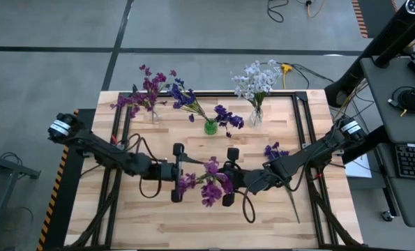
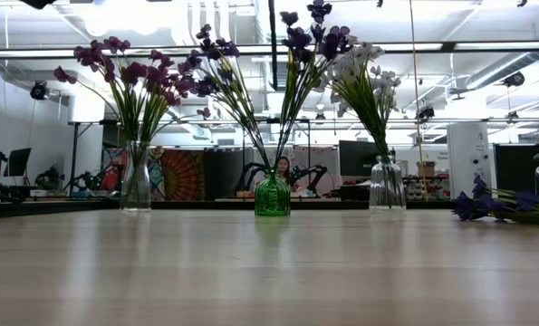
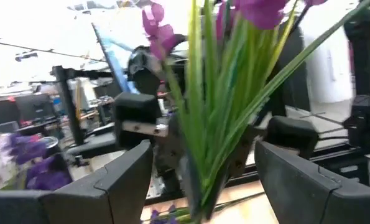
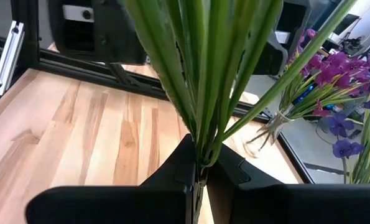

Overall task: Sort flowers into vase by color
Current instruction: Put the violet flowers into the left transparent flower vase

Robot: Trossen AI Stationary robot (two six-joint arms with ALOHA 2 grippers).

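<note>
Midair above the middle of the light wooden slatted table (image 1: 158, 216), a magenta-purple artificial sprig with long green blades (image 1: 208, 183) hangs between two dark arms, and the handover looks fragile. The right gripper (image 4: 200, 167) is clamped hard on the base of the green stems, its fingers pinched together with the bundle fanning up out of them. The left gripper (image 3: 203, 165) stands wide open, one dark finger on each side of the same leafy stalk, touching nothing that can be seen. The likely risk: if the left fingers close off-centre they may catch only a few blades, and the sprig could twist or slip out when the right side lets go; a release before the left has a firm hold would drop it onto the boards. Splayed leaves could also snag on either finger as the arms part. Along the far side of the table, a clear glass vase of magenta blooms (image 1: 150, 97), a small green glass vase of dark violet flowers (image 1: 210, 126) and a clear vase of pale white blossoms (image 1: 255, 115) stand in a row, while a loose blue-violet sprig (image 1: 275, 150) lies near the right arm.
</note>
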